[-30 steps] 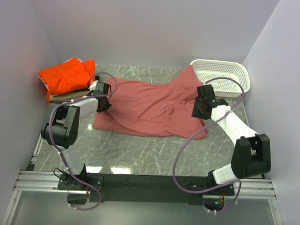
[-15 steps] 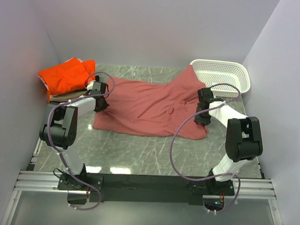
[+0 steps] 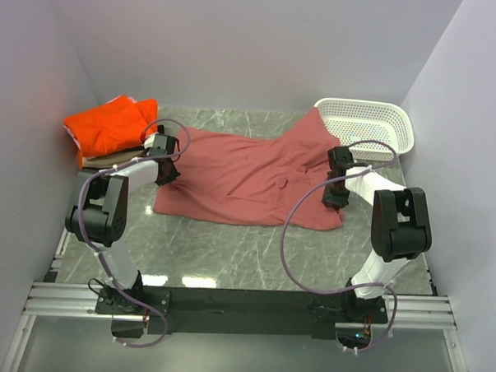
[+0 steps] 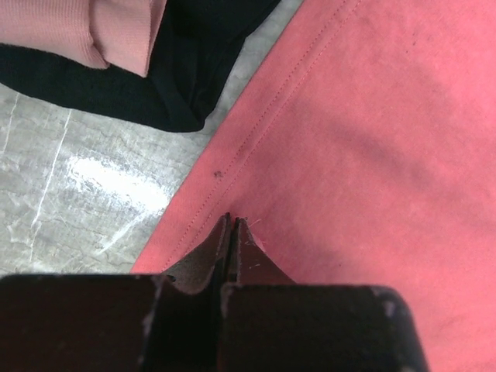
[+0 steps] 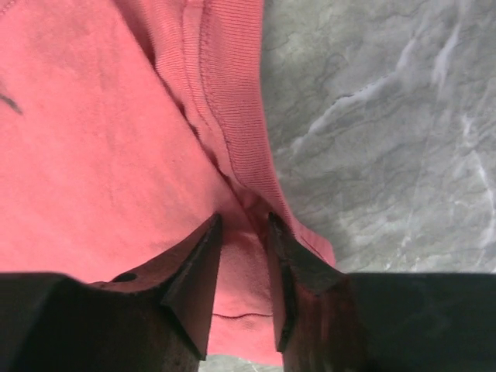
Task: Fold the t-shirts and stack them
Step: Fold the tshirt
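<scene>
The salmon t-shirt (image 3: 248, 176) lies spread and rumpled on the marble table. A folded orange t-shirt (image 3: 111, 125) tops a pile of beige and black ones (image 3: 109, 158) at the back left. My left gripper (image 3: 168, 171) is down on the salmon shirt's left edge. In the left wrist view its jaws (image 4: 232, 221) are shut with the tips in the cloth (image 4: 356, 147) just inside the stitched hem. My right gripper (image 3: 335, 198) is low on the shirt's right edge. Its jaws (image 5: 244, 221) are open a little and straddle a ridge of cloth (image 5: 101, 155) beside a ribbed band.
A white perforated basket (image 3: 374, 126) stands at the back right, with one end of the shirt reaching its corner. The black folded shirt (image 4: 178, 70) and a beige-pink ribbed cloth (image 4: 93, 31) lie close beyond my left gripper. Walls close in on both sides.
My right arm swung in and lowered its gripper onto the shirt's right edge. My left gripper shifted slightly to the left and then held still.
</scene>
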Action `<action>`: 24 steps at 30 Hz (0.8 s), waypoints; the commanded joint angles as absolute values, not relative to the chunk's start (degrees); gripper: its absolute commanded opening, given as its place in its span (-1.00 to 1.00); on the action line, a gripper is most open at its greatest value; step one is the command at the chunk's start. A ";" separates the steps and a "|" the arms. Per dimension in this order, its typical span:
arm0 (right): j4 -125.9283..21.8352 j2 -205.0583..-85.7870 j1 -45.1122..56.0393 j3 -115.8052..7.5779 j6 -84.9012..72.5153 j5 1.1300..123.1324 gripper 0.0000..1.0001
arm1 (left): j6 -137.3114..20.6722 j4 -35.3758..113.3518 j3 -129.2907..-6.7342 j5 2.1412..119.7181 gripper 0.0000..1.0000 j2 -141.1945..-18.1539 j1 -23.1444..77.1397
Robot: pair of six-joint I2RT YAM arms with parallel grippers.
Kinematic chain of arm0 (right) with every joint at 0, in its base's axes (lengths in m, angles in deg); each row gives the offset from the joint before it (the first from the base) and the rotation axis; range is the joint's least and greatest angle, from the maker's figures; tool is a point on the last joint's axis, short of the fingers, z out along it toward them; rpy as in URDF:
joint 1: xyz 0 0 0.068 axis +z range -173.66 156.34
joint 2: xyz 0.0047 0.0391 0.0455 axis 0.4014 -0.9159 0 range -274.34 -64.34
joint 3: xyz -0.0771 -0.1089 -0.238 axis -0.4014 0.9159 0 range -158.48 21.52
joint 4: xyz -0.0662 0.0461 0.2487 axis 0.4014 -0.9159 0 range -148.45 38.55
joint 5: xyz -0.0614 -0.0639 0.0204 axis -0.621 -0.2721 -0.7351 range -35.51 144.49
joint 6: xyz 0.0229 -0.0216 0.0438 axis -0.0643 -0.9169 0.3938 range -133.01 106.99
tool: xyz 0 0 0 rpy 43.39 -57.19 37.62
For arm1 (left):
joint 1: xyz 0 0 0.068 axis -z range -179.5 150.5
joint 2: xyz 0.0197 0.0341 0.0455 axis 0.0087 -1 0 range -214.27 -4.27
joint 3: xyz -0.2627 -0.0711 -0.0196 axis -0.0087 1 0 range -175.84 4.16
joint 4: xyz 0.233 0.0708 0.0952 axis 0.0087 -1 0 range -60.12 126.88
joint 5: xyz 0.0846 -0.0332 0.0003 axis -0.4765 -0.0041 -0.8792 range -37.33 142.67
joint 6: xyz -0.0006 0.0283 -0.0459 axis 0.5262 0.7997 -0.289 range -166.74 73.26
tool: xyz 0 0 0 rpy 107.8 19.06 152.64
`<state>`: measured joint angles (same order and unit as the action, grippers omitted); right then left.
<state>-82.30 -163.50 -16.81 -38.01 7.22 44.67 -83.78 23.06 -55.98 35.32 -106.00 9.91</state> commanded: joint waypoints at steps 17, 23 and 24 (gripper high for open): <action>-83.00 -160.05 -20.41 -38.16 8.70 36.92 -1.00 | -81.11 19.75 -59.47 31.40 -0.99 -105.08 8.32; -82.57 -158.57 -20.32 -37.63 9.32 35.51 -1.00 | -81.02 19.74 -60.09 31.57 -0.99 -106.48 8.23; -82.39 -158.47 -20.32 -37.54 9.32 35.51 -1.00 | -81.28 19.75 -60.09 31.49 -0.99 -106.22 8.23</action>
<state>-82.70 -161.40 -19.54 -38.01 8.84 40.27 -82.31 19.43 -58.06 33.73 -106.29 9.06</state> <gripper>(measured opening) 0.007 0.014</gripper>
